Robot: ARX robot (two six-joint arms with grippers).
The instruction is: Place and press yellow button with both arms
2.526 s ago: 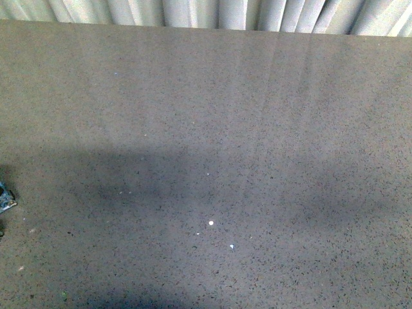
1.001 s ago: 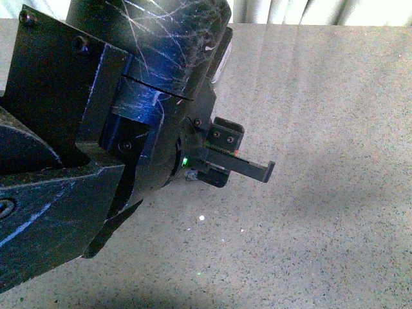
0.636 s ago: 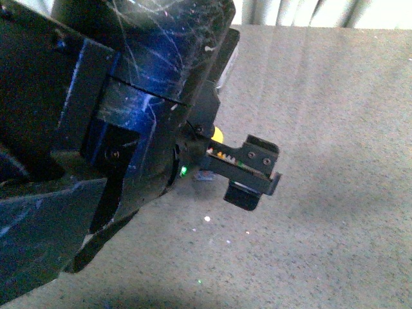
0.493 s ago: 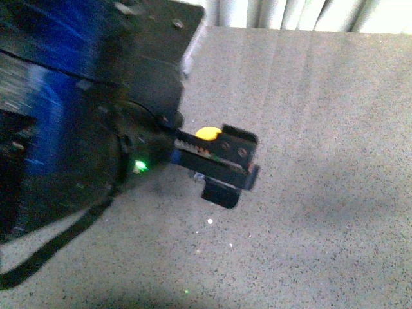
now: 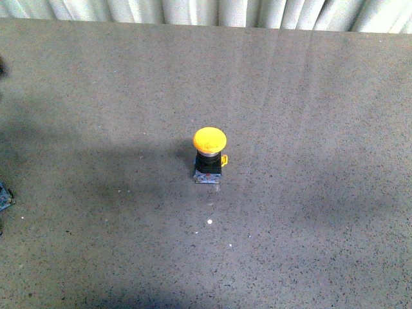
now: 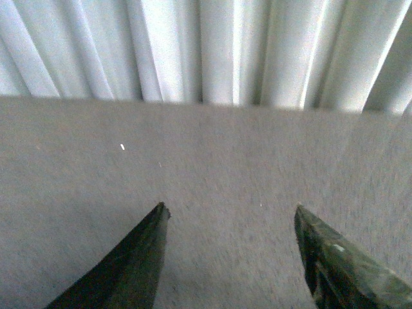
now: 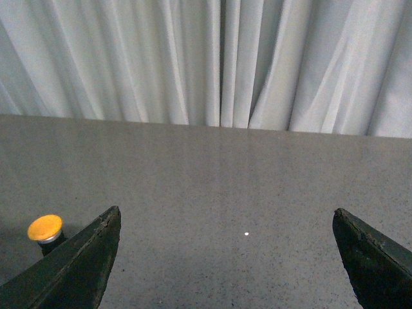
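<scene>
The yellow button [image 5: 210, 153] stands upright on the grey table near its middle, with a yellow-orange domed cap, black collar and small square base with a yellow side tab. Neither arm shows in the front view. In the left wrist view my left gripper [image 6: 230, 215] is open over bare table, and no button shows there. In the right wrist view my right gripper [image 7: 226, 219] is open wide and empty; the button [image 7: 45, 228] stands beyond and outside one of its fingers [image 7: 84, 257], apart from it.
The grey speckled table [image 5: 309, 96] ends at a far edge in front of a white pleated curtain [image 5: 193, 9]. A small metallic object [image 5: 5, 196] lies at the table's left edge. White specks [image 5: 210, 223] dot the surface near the button.
The left arm, which filled the front view and set the button down, has drawn back out of that view. The button now stands alone on the table.
</scene>
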